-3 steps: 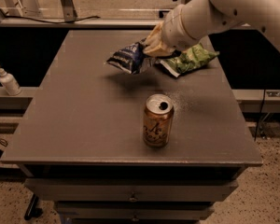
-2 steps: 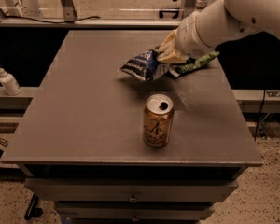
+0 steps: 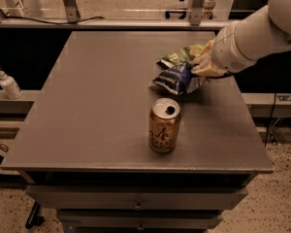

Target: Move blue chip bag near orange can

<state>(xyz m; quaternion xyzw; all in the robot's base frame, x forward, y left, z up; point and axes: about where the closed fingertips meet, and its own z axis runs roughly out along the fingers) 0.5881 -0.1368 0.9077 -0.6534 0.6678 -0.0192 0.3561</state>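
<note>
Where the green bag (image 3: 181,55) lies, the end effector (image 3: 200,70) grasps the blue chip bag (image 3: 174,79).

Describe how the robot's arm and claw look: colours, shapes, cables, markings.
The arm is thick, rounded and off-white, built of smooth tubular segments with a ringed seam near the wrist. The claw, beside the blue chip bag at the right rear of the table, is pale yellowish tan. No cables or markings show on either.
</note>
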